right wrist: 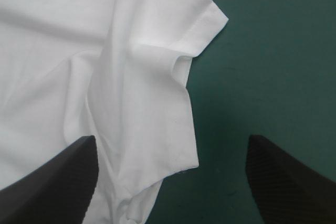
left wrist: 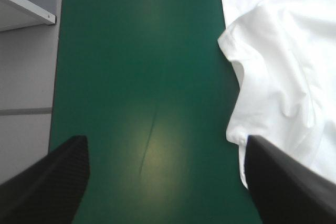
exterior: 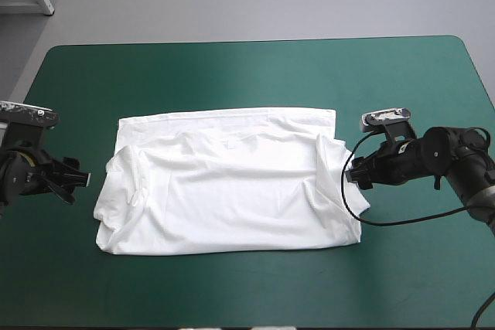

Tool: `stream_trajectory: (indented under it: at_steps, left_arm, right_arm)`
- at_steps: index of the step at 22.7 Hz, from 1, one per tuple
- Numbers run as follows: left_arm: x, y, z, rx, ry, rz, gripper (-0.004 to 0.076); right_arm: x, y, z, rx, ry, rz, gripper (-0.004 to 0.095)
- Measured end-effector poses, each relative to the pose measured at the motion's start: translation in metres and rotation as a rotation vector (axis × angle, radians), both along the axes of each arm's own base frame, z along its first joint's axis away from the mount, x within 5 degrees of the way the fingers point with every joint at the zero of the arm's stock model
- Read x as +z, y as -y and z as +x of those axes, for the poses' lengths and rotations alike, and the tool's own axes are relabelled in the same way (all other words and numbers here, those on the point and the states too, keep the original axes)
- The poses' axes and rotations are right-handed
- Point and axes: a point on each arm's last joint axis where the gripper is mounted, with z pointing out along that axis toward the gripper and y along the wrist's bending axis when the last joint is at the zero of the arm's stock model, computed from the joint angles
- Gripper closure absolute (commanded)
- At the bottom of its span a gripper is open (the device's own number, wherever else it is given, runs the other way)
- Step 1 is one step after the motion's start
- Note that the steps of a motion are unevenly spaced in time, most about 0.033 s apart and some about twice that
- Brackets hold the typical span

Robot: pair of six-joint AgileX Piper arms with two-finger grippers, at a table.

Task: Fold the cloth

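The white T-shirt point(exterior: 232, 191) lies spread on the table's middle as a wide rectangle, its sleeves folded in over the body. My left gripper point(exterior: 76, 179) hovers just off the shirt's left edge. In the left wrist view it point(left wrist: 168, 182) is open over bare cover, and the shirt point(left wrist: 283, 66) reaches one finger. My right gripper point(exterior: 354, 174) is at the shirt's right edge. In the right wrist view it point(right wrist: 170, 182) is open, and a folded sleeve of the shirt point(right wrist: 79, 66) lies under one finger and partly between the two.
The teal-green cover point(exterior: 255, 67) shows on every side of the shirt. The table's left edge point(left wrist: 55, 77) runs close beside my left gripper, with grey floor beyond it.
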Motion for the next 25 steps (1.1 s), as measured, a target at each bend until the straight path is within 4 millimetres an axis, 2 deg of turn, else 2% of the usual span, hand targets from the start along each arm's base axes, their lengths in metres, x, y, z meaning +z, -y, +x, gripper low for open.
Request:
stream_trajectory:
  at_steps: [3,6,12,13,15,19,21,25]
  left_arm:
    - [-0.016,0.003,0.002,0.006,-0.031,-0.039,0.0136]
    - [-0.028,0.007,0.003,0.0,-0.054,-0.09,0.0141]
    - [-0.027,0.009,0.001,-0.009,-0.035,-0.121,0.0146]
    - [-0.024,0.009,-0.003,-0.01,-0.019,-0.123,0.0146]
    - [-0.019,0.009,-0.011,-0.012,0.013,-0.125,0.0147]
    - [-0.013,0.008,-0.022,-0.006,0.046,-0.132,0.0147]
    - [-0.013,0.008,-0.023,-0.001,0.04,-0.133,0.0147]
    - [-0.013,0.008,-0.023,0.007,0.041,-0.14,0.0147]
  right_arm:
    - [-0.013,0.0,0.004,-0.015,0.006,-0.003,0.0343]
    - [-0.025,-0.001,0.016,-0.029,0.007,-0.005,0.0353]
    - [-0.061,-0.009,0.04,-0.033,-0.073,0.034,0.0356]
    - [-0.074,-0.01,0.048,-0.038,-0.098,0.04,0.0363]
    - [-0.089,-0.013,0.057,-0.033,-0.108,0.051,0.044]
    - [-0.096,-0.015,0.063,-0.035,-0.089,0.072,0.0814]
    - [-0.097,-0.015,0.064,-0.034,-0.09,0.073,0.088]
    - [-0.097,-0.016,0.063,-0.033,-0.095,0.074,0.0886]
